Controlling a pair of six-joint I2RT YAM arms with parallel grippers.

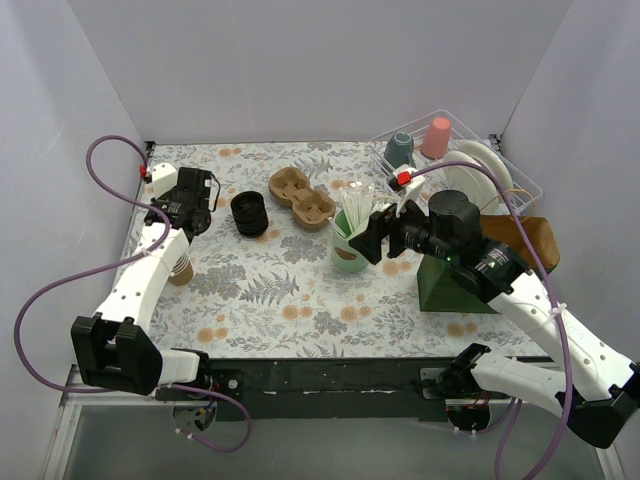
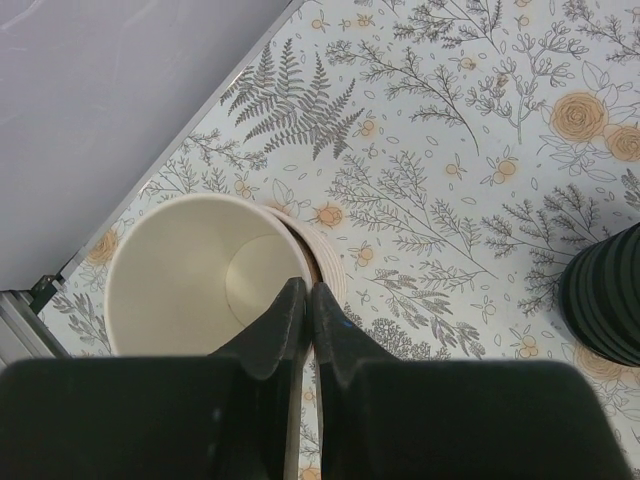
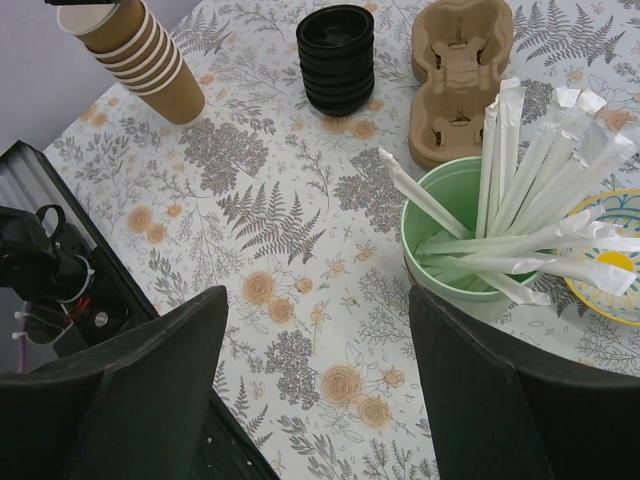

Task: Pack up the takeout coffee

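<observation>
Cup carrier (image 1: 300, 197): well to the right of my left gripper (image 2: 307, 292), beyond the stack of black lids (image 2: 605, 300). Nothing stands in its pockets, so packing is not yet begun.
Stack of brown paper cups (image 3: 140, 55): directly beneath the left gripper. Step in hand, by my judgement: separate one cup. Lift straight along the stack's axis, slowly. If the lower cups rise too, stop and reseat.
Top paper cup (image 2: 195, 270): the takeout coffee in the making, no lid on it. It sits at my fingertips, nested in the stack.
Left gripper: clenched on the top paper cup's rim wall, one finger inside, one outside. Pinch lightly, since paper creases.
Right gripper (image 3: 315, 335): released, holding nothing, just short of the green cup of straws (image 3: 455, 230).
Cup axis: roughly vertical, appearing to lean slightly. Mouth up toward my wrist, base down into the stack.
</observation>
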